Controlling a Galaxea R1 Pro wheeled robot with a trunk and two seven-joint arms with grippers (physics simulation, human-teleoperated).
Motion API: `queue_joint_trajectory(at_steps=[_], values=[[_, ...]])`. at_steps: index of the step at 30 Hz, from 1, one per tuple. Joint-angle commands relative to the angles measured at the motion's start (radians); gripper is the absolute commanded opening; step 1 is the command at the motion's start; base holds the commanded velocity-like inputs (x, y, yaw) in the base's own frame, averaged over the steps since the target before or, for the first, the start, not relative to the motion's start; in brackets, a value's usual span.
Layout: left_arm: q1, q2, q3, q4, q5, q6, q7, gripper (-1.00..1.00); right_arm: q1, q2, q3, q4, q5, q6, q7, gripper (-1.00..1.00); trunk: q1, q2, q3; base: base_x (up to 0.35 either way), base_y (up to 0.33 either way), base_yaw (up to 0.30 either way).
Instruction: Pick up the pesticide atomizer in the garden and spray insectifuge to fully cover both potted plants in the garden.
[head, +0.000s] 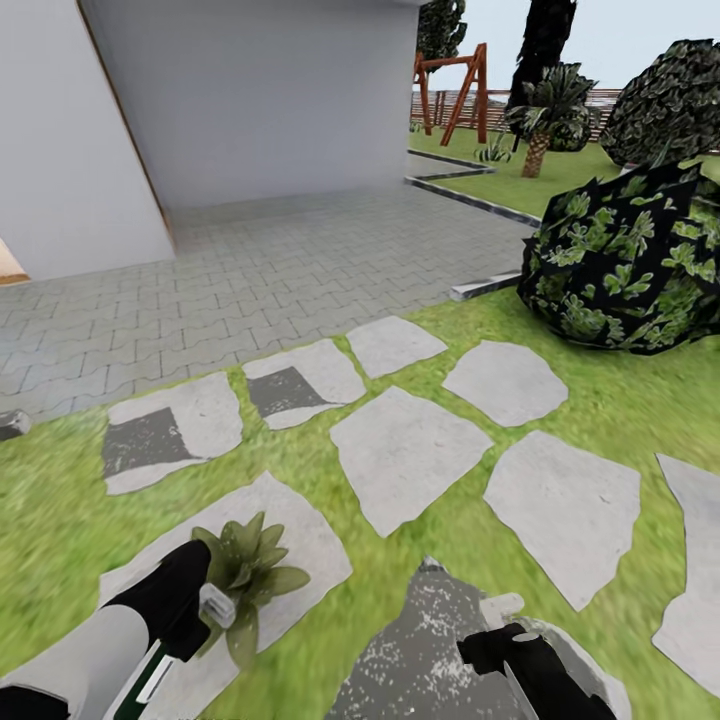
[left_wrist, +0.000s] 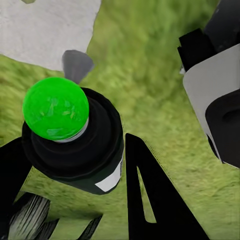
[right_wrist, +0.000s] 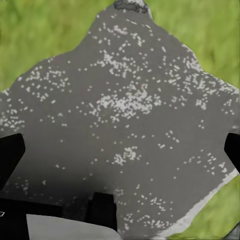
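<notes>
Left gripper (left_wrist: 80, 165) (lowered) clasps atomizer (left_wrist: 75, 145).

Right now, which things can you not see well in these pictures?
- Pesticide atomizer: head view, body mostly cut off by the bottom edge.
- Potted plant: head view, its pot hidden by leaves and the left tool.
- Second potted plant: cannot be identified.

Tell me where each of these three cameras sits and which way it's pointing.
Head view: on the head, facing forward and down over lawn, stepping stones and a potted plant; both arms show at the bottom.
Left wrist view: on the left arm, looking along its fingers at the atomizer they grip, over grass.
Right wrist view: on the right arm, looking down at a dark speckled stone; finger tips show at the edges.
Shared: that dark stone also shows in the head view.
</notes>
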Motion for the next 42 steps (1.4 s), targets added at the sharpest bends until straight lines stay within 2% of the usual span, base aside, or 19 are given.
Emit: queue_joint_trajectory(at_steps=[1,8,13,20,26,32,42], values=[[0.001,0.001,-0.005,-0.002,-0.009,0.001,-0.008,-1.00,0.000,-0.001,0.002,-0.002,0.008,0.006,0.005,1.00,0.000,0.000,-0.001,-0.245,0.230,-0.292],[0.002,0.001,-0.004,-0.002,-0.009,0.001,-0.008,-1.00,0.000,-0.001,0.002,-0.002,0.008,0.006,0.005,1.00,0.000,0.000,0.002,-0.244,0.233,-0.297],[0.002,0.000,-0.004,-0.003,-0.009,0.001,-0.008,-1.00,0.000,-0.001,0.002,-0.002,0.008,0.006,0.005,1.00,0.000,0.000,0.002,-0.057,0.289,-0.089],[0.002,-0.002,-0.005,-0.003,-0.009,0.001,-0.008,-1.00,0.000,-0.001,0.002,-0.002,0.008,0.006,0.005,1.00,0.000,0.000,0.002,0.112,0.313,-0.011],[0.002,-0.002,-0.007,-0.003,-0.009,0.001,-0.008,-1.00,0.000,-0.001,0.002,-0.002,0.008,0.006,0.005,1.00,0.000,0.000,0.002,0.241,0.246,-0.267],[0.002,-0.004,-0.011,-0.003,-0.009,0.001,-0.008,-1.00,0.000,-0.001,0.003,-0.002,0.008,0.006,0.005,1.00,0.000,0.000,0.002,0.101,0.039,-0.282],[0.005,-0.006,-0.019,-0.002,-0.009,0.001,-0.008,-1.00,0.000,-0.001,0.004,-0.002,0.008,0.006,0.005,1.00,0.000,0.000,0.002,-0.086,0.001,-0.023]])
